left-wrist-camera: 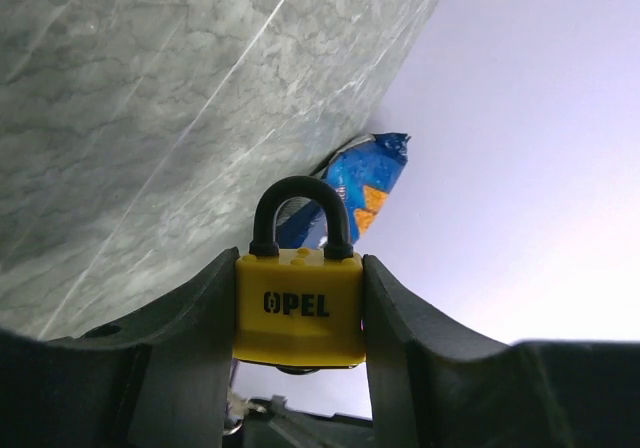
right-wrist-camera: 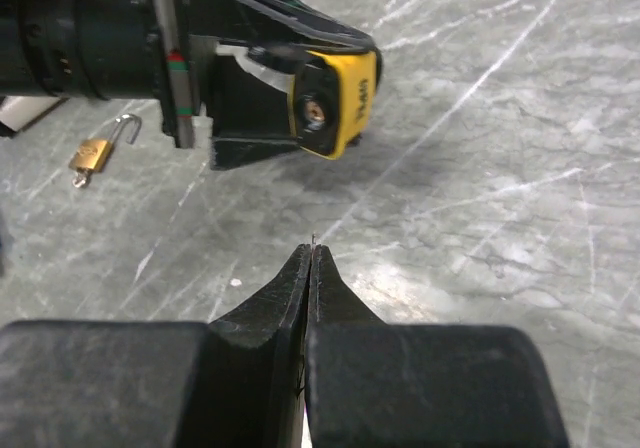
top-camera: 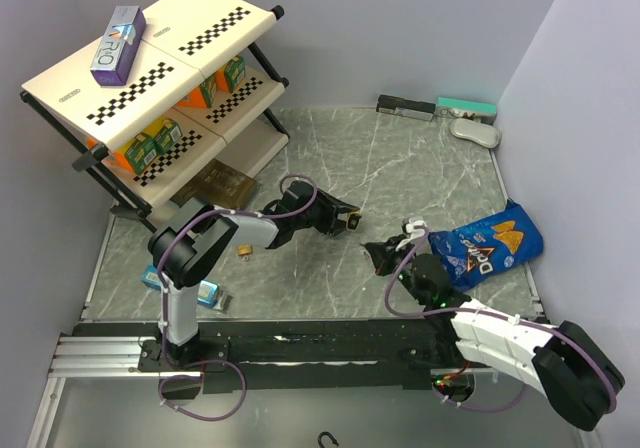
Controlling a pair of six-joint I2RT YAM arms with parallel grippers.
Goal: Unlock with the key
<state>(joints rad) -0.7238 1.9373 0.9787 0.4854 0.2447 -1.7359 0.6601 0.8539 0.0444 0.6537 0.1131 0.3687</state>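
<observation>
the left end effector [left-wrist-camera: 300, 262] pinches the yellow padlock [left-wrist-camera: 298, 313] by its sides above the table [left-wrist-camera: 120, 118], keyhole facing the right end effector [right-wrist-camera: 311, 254], whose fingers are pressed together.

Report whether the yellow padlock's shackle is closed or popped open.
Closed. In the left wrist view both legs of the black shackle sit down inside the yellow padlock, neither lifted free.

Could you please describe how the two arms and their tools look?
Both arms, left arm and right arm, have white links with black joints, and a thin purple cable loops along each. The left tool and right tool have black, tapering fingers.
</observation>
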